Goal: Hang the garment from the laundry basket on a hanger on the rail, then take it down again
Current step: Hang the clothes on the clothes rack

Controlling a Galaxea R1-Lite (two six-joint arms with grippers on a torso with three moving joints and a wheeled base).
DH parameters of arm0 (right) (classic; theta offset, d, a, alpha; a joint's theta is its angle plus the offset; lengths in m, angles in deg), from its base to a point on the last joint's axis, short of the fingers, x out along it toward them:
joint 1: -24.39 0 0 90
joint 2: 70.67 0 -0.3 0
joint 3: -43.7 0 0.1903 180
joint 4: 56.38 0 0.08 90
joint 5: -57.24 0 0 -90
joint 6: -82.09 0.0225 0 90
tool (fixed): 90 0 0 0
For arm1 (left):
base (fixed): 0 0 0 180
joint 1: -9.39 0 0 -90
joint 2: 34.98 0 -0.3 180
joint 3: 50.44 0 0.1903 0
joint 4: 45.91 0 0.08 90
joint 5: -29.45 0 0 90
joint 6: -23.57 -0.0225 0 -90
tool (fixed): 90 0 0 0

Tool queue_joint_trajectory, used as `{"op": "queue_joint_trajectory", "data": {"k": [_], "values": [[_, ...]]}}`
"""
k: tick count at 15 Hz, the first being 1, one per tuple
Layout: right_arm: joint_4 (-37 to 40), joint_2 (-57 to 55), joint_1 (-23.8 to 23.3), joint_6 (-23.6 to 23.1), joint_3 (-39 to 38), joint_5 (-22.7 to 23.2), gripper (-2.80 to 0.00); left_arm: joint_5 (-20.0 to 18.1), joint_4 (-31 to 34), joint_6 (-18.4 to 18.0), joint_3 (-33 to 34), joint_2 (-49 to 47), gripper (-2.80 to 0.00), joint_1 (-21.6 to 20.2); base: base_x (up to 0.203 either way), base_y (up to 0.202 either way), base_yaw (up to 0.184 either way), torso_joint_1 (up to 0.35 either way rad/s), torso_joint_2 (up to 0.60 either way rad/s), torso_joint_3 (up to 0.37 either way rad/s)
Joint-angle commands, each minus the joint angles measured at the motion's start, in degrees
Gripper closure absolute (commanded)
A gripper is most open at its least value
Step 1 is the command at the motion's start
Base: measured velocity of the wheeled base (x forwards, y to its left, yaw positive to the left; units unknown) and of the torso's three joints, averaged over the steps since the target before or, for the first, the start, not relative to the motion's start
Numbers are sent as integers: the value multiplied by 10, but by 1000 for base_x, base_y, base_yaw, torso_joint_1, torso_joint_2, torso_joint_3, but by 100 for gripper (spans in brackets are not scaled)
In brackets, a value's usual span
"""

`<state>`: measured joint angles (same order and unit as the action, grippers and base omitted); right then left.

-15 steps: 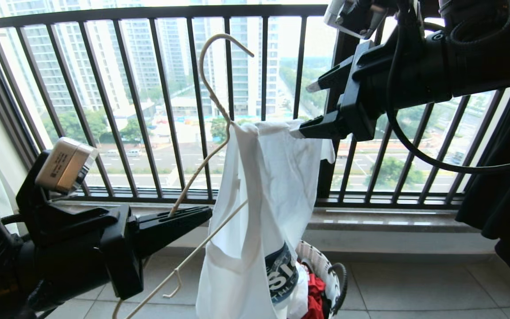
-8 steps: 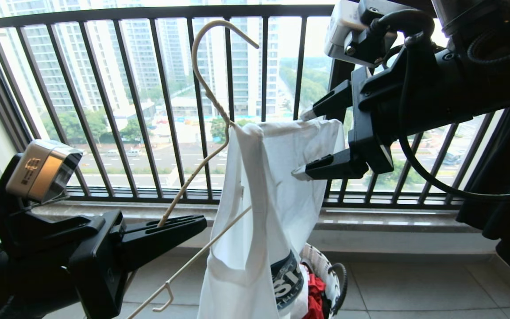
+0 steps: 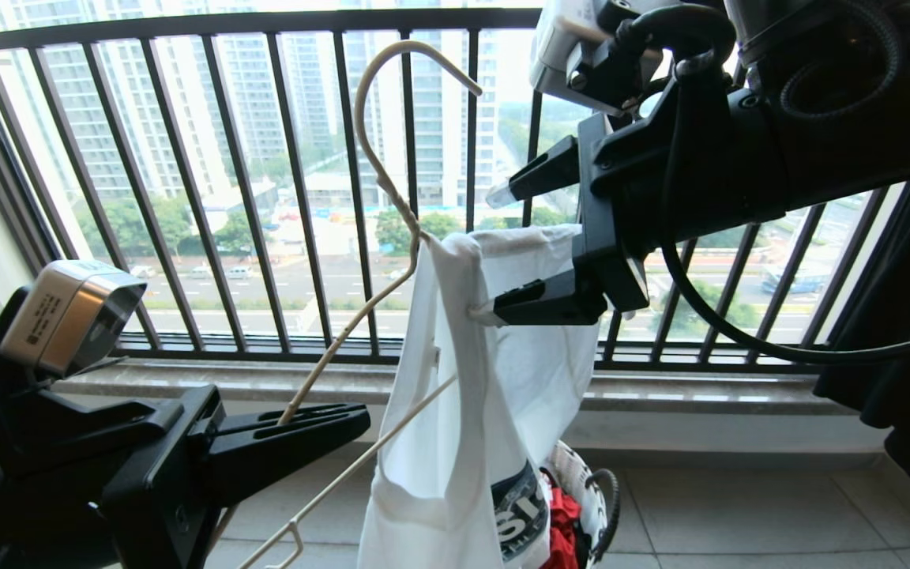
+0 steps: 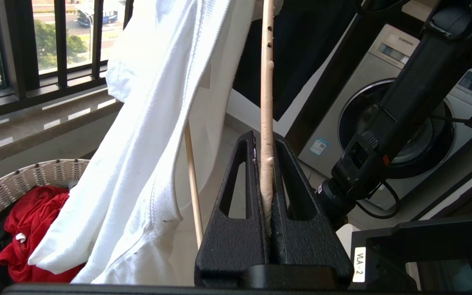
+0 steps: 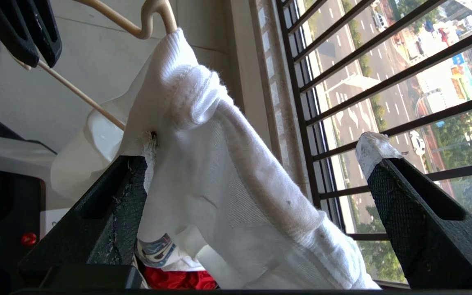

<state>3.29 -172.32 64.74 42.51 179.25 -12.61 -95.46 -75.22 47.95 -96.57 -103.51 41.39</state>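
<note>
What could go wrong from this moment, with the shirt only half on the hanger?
1. The T-shirt hangs bunched on one arm of the hanger; the open right tool does not grip it, so it might slide down.
2. One right finger presses into the cloth and may snag it.
3. The left tool pinches only the thin wire, so the tilted hanger might twist and drop the shirt into the laundry basket.

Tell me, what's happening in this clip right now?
The left gripper is shut on the cream wire hanger, holding it up before the window railing. The white T-shirt hangs bunched from the hanger, its lower end over the laundry basket. The right gripper is open around the shirt's top edge, not gripping it. The shirt is not spread on the hanger.
</note>
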Motion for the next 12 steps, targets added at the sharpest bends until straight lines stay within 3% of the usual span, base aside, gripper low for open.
{"op": "queue_joint_trajectory", "data": {"k": [1, 6, 8, 11, 12], "values": [[9, -12, 2, -2, 0, 4, -280, -2, -3, 1, 0, 1, 0, 0, 0, 0, 0, 0, 0, 0], [18, -27, 10, -10, 0, 7, -280, -5, -3, 1, 0, 15, 0, 1, 0, 0, 0, 0, 0, 0], [21, -29, 13, -13, 0, 9, -280, -31, -3, 1, 2, 22, 0, 1, 0, 0, 0, 0, 0, 0], [19, -29, 25, -13, 0, 9, -280, -35, -4, 1, 4, 23, 0, 1, 0, 0, 0, 0, 0, 0], [19, -27, 28, -13, 1, 9, 0, -35, -5, 1, 4, 23, 0, 1, 0, 0, 0, 0, 0, 0]]}}
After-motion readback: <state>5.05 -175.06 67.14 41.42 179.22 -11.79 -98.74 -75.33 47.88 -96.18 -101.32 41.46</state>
